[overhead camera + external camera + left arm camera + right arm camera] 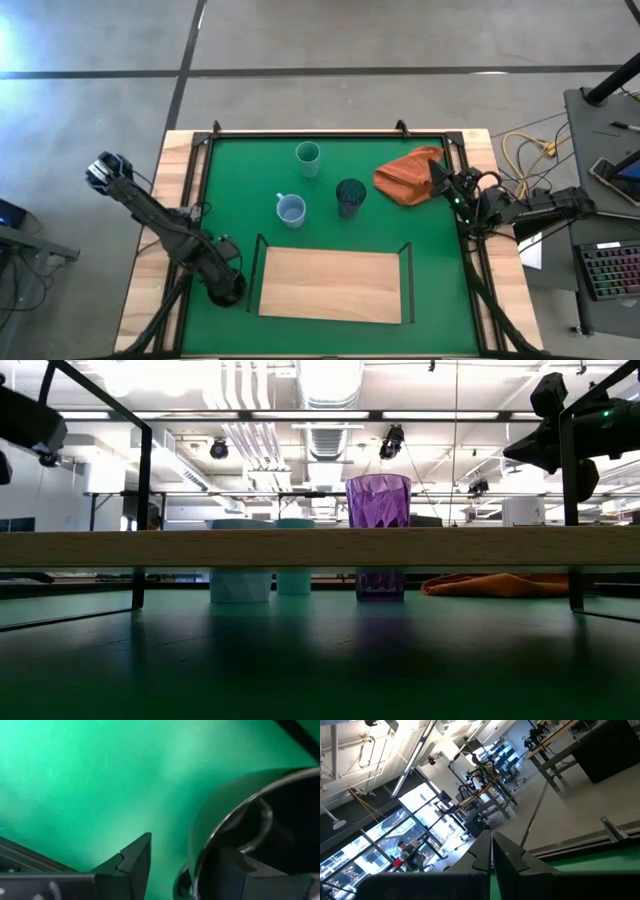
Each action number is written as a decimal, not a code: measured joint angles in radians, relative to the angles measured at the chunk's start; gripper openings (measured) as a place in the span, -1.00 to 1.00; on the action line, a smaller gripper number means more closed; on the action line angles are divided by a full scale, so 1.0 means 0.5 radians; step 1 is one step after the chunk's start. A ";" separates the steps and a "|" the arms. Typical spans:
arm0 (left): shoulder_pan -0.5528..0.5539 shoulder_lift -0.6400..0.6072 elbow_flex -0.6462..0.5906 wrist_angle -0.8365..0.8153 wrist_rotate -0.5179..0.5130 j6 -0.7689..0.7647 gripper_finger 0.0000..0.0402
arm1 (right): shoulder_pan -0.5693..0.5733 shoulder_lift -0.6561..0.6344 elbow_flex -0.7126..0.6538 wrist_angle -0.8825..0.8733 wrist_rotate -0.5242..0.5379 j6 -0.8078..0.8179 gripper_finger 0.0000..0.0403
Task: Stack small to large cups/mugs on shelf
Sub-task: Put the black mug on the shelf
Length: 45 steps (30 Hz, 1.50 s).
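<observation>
The black mug (260, 820) stands on the green mat (230, 200), just left of the shelf (330, 285). My left gripper (226, 287) is open over it, one finger (132, 865) outside the mug's wall and the other (240, 875) inside. The light blue mug (291, 209), the pale teal cup (308, 157) and the purple tumbler (350, 196) stand upright on the mat beyond the shelf. My right gripper (438, 180) is shut and empty above the mat's right edge. My left gripper comes at the black mug from above and straddles its wall near the rim (205, 845). Green mat shows between the outer finger and the wall. I cannot tell whether the inner finger touches the mug.
An orange-red cloth (408, 175) lies at the mat's far right, next to my right gripper. The shelf's black uprights (258, 262) stand at its two ends. A black frame (330, 133) runs around the mat.
</observation>
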 joint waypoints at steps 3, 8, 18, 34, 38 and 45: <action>0.002 0.018 -0.050 -0.004 0.009 -0.004 -0.36 | 0.000 -0.001 0.000 0.001 0.000 0.000 -0.96; 0.002 0.037 -0.070 0.063 0.052 -0.007 -0.69 | 0.000 -0.001 0.000 0.001 -0.001 0.001 -0.96; 0.015 -0.142 0.041 -0.152 0.025 -0.187 -0.96 | 0.000 -0.001 0.000 -0.002 0.039 0.001 -0.96; 0.051 -0.541 0.884 -1.145 -0.451 -0.899 -0.96 | 0.000 0.000 0.000 -0.003 0.085 0.001 -0.96; 0.096 -0.568 1.048 -1.180 -0.765 -0.936 -0.96 | 0.000 0.011 0.000 0.002 0.084 0.003 -0.96; 0.257 -0.352 1.258 -1.164 -0.931 -0.757 -0.97 | 0.000 0.053 0.001 0.002 0.053 0.406 -0.96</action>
